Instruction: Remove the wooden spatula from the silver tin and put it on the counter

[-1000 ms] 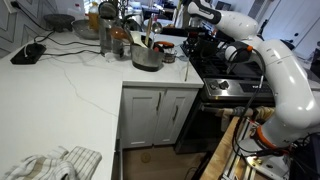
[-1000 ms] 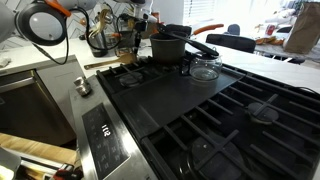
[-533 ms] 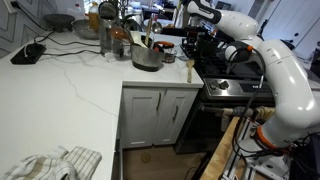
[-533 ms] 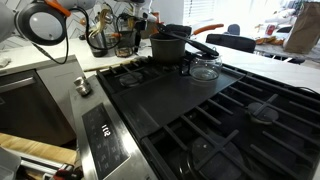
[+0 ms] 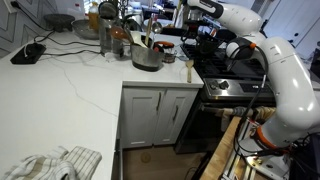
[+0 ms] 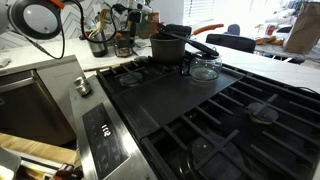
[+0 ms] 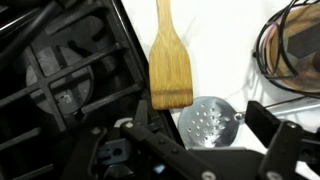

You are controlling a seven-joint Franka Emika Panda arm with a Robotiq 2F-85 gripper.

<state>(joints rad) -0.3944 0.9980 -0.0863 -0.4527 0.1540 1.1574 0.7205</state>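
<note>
In the wrist view the wooden spatula [image 7: 170, 62] lies flat on the white counter [image 7: 232, 55], blade towards me, along the edge of the black stovetop [image 7: 60, 75]. My gripper [image 7: 200, 120] hangs above it, open, with nothing between its fingers; a slotted metal spoon's head [image 7: 210, 122] shows below the gap. The silver tin's rim [image 7: 264, 50] is at the right edge of that view. In an exterior view the silver tin [image 5: 147, 58] holds several utensils on the counter [image 5: 70, 95], and the gripper [image 5: 190, 25] is up and to its right.
A dark pot [image 6: 170, 47] and a glass jug [image 6: 205, 68] sit on the stovetop [image 6: 200, 115]. Jars and bottles [image 5: 108, 35] crowd the counter behind the tin. A power outlet box [image 5: 27, 53] and a crumpled cloth [image 5: 55, 163] lie further along the counter.
The gripper has opened and let go of the spatula, which now rests on the counter. The arm has lifted a little.
</note>
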